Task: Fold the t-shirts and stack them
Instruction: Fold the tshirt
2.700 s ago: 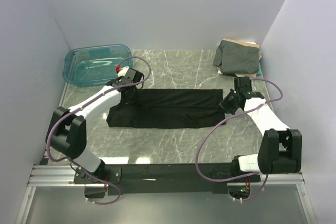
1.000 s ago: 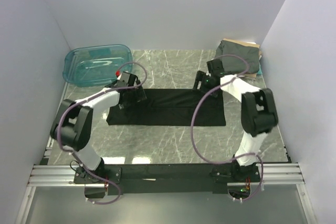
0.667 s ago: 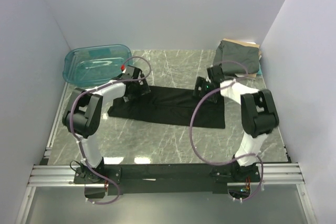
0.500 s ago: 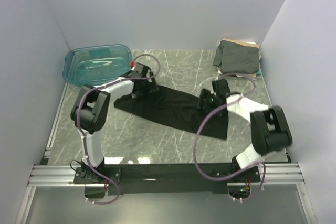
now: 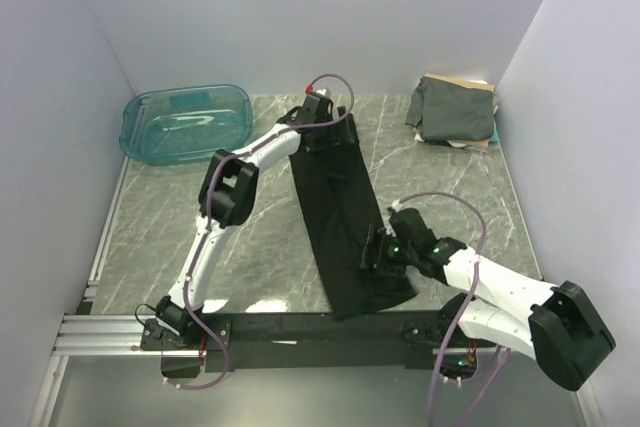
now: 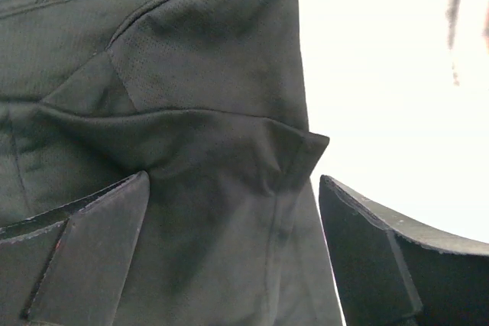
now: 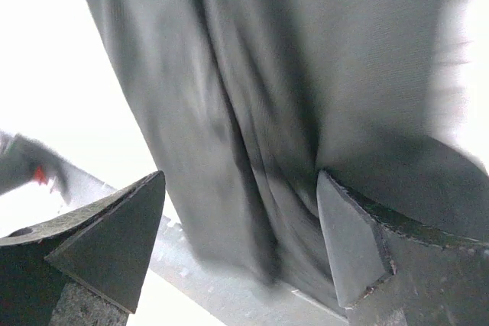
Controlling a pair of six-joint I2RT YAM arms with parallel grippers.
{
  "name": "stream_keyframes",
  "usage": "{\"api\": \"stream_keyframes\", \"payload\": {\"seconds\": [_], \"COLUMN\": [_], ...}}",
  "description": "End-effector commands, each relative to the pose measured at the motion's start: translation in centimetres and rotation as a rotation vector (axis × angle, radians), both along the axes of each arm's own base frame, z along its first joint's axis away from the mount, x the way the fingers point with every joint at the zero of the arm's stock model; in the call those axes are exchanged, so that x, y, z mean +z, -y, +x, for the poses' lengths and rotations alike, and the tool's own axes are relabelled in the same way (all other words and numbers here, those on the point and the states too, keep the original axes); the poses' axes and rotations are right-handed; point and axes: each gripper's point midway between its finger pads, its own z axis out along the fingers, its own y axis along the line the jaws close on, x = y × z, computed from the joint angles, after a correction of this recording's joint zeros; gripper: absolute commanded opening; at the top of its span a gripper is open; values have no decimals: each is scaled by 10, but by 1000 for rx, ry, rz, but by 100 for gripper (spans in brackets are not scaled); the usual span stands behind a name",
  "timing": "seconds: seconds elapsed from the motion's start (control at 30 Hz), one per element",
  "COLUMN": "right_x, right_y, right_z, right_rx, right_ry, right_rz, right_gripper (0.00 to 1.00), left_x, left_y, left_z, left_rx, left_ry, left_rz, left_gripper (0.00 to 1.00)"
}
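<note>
1. Locate the black t-shirt (image 5: 335, 207). It lies on the desk (image 5: 450, 187) folded into 1 long narrow strip. The strip runs diagonally from the far middle of the desk to the near edge.

2. Check the left gripper (image 5: 325, 132). The left arm is stretched out to the far end of the strip. In the left wrist view the gripper (image 6: 233, 181) stands spread wide. The black cloth (image 6: 191, 74) is creased between its 2 fingers, and nothing is pinched.

3. Check the right gripper (image 5: 375, 252). It sits over the near end of the strip. In the right wrist view the gripper (image 7: 241, 177) is also spread wide above the cloth (image 7: 267, 74). You cannot tell whether the fingertips touch the fabric.

4. Note the folded stack in the far right corner. A dark grey-green t-shirt (image 5: 455, 107) lies on top, with a tan edge (image 5: 462, 79) showing behind it.

5. Note the teal bin (image 5: 140, 137) in the far left corner, well apart from the strip.
</note>
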Motion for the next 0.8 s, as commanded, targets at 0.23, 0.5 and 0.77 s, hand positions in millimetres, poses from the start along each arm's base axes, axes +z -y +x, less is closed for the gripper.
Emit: {"api": "stream_keyframes", "payload": {"seconds": [0.23,0.5,0.77], "right_x": [29,44,94], "right_y": [-95,-73,-45], "right_z": [-51,-39,-9], "right_rx": [318,211,3], "right_ry": [30,103,284], "right_rz": [146,-13,14], "right_gripper": [87,88,89], "left_x": [-38,-12,14], "left_y": [-3,-10,17], "left_z": [18,58,67], "left_rx": [23,38,-77], "left_ry": [-134,-3,75], "left_rz": [-155,-199,-327], "left_gripper": [99,100,99]}}
